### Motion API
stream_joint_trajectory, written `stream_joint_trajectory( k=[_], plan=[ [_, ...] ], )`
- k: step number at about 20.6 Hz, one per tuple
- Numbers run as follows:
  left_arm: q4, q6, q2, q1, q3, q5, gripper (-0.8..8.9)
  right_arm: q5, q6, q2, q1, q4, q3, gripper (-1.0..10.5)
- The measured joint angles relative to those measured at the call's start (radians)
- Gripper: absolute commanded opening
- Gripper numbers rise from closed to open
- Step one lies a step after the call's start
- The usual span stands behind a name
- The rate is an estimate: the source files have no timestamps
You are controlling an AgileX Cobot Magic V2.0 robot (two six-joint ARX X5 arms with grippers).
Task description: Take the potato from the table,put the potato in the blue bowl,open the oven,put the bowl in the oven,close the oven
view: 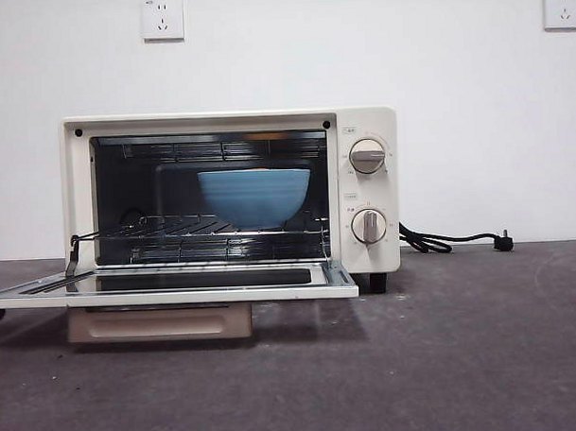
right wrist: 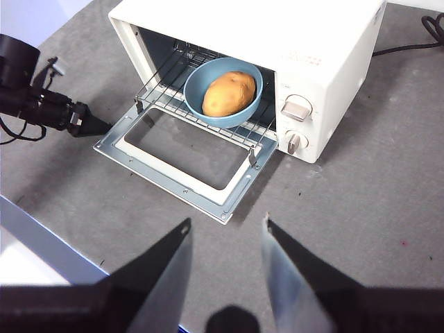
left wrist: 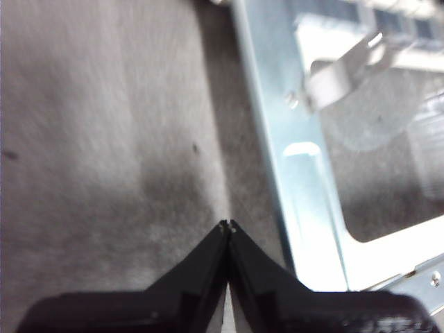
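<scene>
The cream-white oven (view: 365,123) stands with its door (view: 177,286) folded down flat. Inside, the blue bowl (view: 254,198) sits on the wire rack. The right wrist view shows the golden-brown potato (right wrist: 229,94) lying in that bowl (right wrist: 196,82). My left gripper (left wrist: 227,225) is shut on nothing, low over the table just outside the door's metal frame (left wrist: 291,159). The right wrist view shows this left gripper (right wrist: 100,127) at the door's outer corner. My right gripper (right wrist: 226,223) hangs open high above the table in front of the oven, holding nothing.
The door's beige handle (view: 159,322) hangs under the lowered door, near the table (view: 416,362). A black power cable (view: 440,240) lies behind the oven on the right. Two wall sockets (view: 162,19) sit high on the white wall.
</scene>
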Motion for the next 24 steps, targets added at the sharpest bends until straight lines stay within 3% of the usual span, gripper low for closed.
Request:
stream_joint_trajectory(
  k=[15, 24],
  plan=[
    [0.036, -0.003, 0.099, 0.008, -0.002, 0.204, -0.08, 0.003, 0.0, 0.007, 0.0, 0.0, 0.0, 1.6],
    [0.154, -0.101, 0.093, 0.052, -0.003, 0.395, -0.08, 0.003, 0.001, 0.007, 0.0, 0.001, 0.0, 1.6]
  ],
)
